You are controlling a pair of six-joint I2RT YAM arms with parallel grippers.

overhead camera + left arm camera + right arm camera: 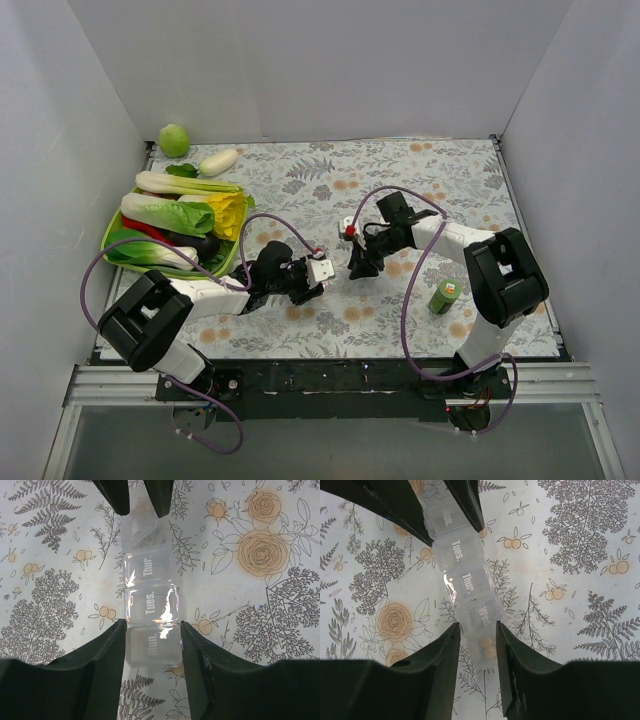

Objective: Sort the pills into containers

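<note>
Pill box [150,605] first: the clear strip lies flat on the flowered counter [260,645], mid-frame in the overhead view, between my two arms. My left claw [152,626] is clamped on its "Mon." end, a finger flush against each side. My right claw [477,628] straddles the opposite "Wed." end. Its fingers sit tight alongside, but whether they press I cannot tell. The counter's tan fruit print shows through that end compartment, low in the right wrist view, and its lid looks raised. I judge this to be the lid-closing step, with no cell visibly loaded. The next move calls for a steady left hold while the right closes in — without dragging the strip — to shut the raised lid.
</note>
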